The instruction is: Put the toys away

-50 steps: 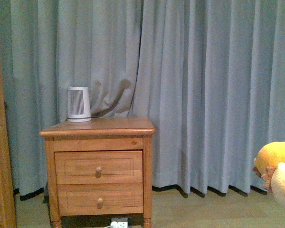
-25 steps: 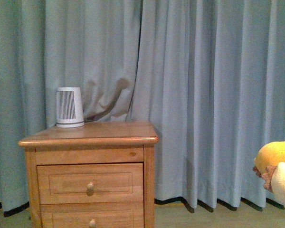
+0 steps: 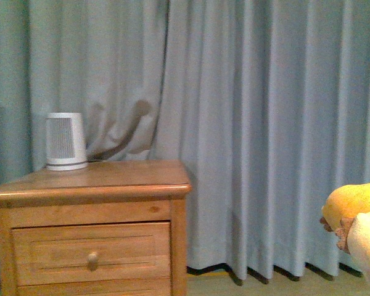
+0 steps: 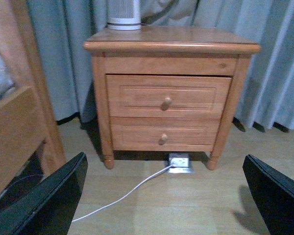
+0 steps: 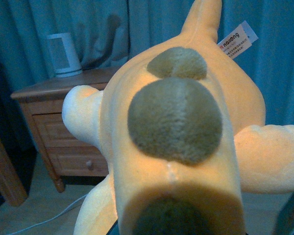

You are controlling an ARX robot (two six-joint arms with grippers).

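Observation:
The yellow-orange plush animal fills the right wrist view, with brown-green patches, cream limbs and a white paper tag. My right gripper is shut on it, its fingers hidden under the plush. In the front view only part of the plush shows at the right edge, held in the air. My left gripper hangs open above the wooden floor, facing the nightstand, with nothing between its black fingers.
The nightstand has an upper drawer and a lower drawer, both shut. A white ribbed device stands on top. A floor socket and white cable lie below. A wooden frame stands beside it; grey-blue curtains hang behind.
In the front view the nightstand has slid left and down and looks larger. The plush stays at the right edge in the shut right gripper.

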